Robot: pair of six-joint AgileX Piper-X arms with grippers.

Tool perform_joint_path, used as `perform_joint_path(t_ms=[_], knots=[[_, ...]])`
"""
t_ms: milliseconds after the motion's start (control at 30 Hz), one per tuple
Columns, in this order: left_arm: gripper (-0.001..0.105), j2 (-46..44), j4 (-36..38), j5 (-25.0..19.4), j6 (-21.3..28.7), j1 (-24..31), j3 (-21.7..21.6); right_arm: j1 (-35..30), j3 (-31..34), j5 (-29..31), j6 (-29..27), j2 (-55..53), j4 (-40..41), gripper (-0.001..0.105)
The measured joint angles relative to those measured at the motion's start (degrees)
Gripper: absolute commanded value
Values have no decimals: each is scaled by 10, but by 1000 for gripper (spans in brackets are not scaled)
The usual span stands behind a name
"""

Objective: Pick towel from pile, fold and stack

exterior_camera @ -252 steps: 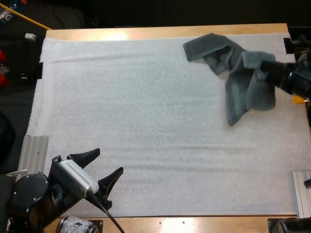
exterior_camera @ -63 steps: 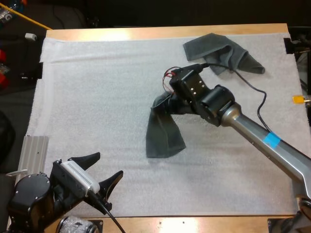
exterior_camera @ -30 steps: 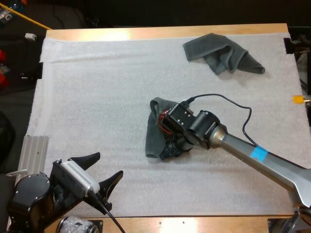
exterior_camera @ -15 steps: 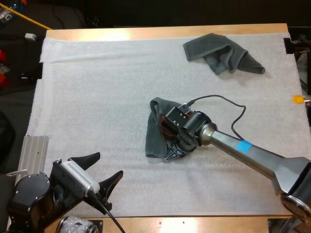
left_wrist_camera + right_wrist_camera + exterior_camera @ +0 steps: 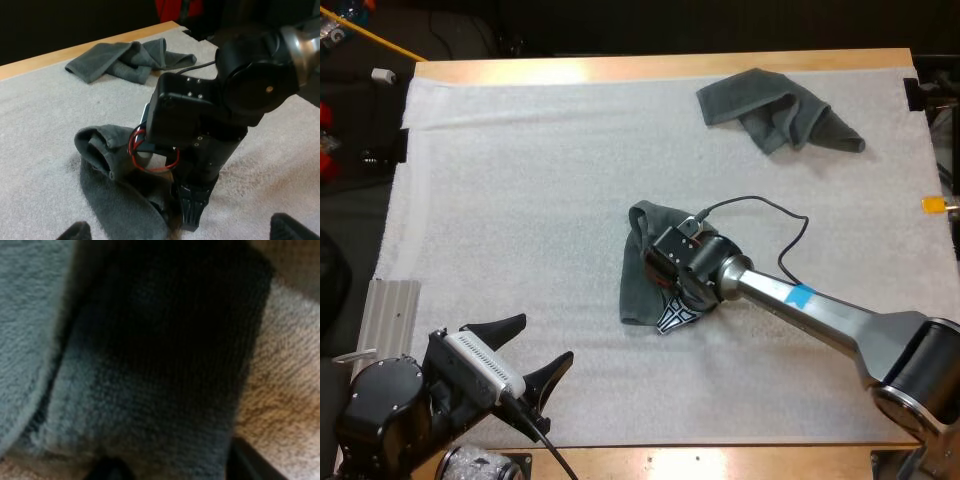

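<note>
One dark grey-green towel (image 5: 638,275) lies bunched and partly spread near the middle of the white mat (image 5: 520,180). My right gripper (image 5: 678,318) points down at its near right edge, partly open and pressed to the mat. From the left wrist view, the right gripper (image 5: 192,215) stands upright beside the humped towel (image 5: 115,205). A second, crumpled towel (image 5: 775,105) lies at the mat's far right (image 5: 125,60). My left gripper (image 5: 545,332) hovers open at the near left, holding nothing.
Grey metal rails sit at the mat's near left (image 5: 390,310) and near right (image 5: 940,395). A small white object (image 5: 383,75) lies off the table's far left corner. Wooden table edge (image 5: 650,68) runs along the far side.
The right arm carried a towel from the far right pile to the mat's middle and lowered it. Over the last second the arm sank lower; the gripper barely shifted. The left arm stayed still.
</note>
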Motion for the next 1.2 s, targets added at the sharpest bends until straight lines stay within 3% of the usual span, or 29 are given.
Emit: perform_joint_path(t_ms=[33, 100, 167, 400, 900, 1033, 1200], knots=[[68, 0, 0, 0, 0, 0, 0, 0, 0, 5, 0, 0, -2, 32], [68, 0, 0, 0, 0, 0, 0, 0, 0, 18, 0, 0, -9, 12], [68, 0, 0, 0, 0, 0, 0, 0, 0, 33, 0, 0, -11, 0], [68, 0, 0, 0, 0, 0, 0, 0, -1, 41, 0, -35, -34, 0], [68, 0, 0, 0, 0, 0, 0, 0, -21, 45, 1, -264, -54, 0], [68, 0, 0, 0, 0, 0, 0, 0, -19, 45, 19, -266, -31, 0], [68, 0, 0, 0, 0, 0, 0, 0, 29, 45, 62, -242, -18, 0]])
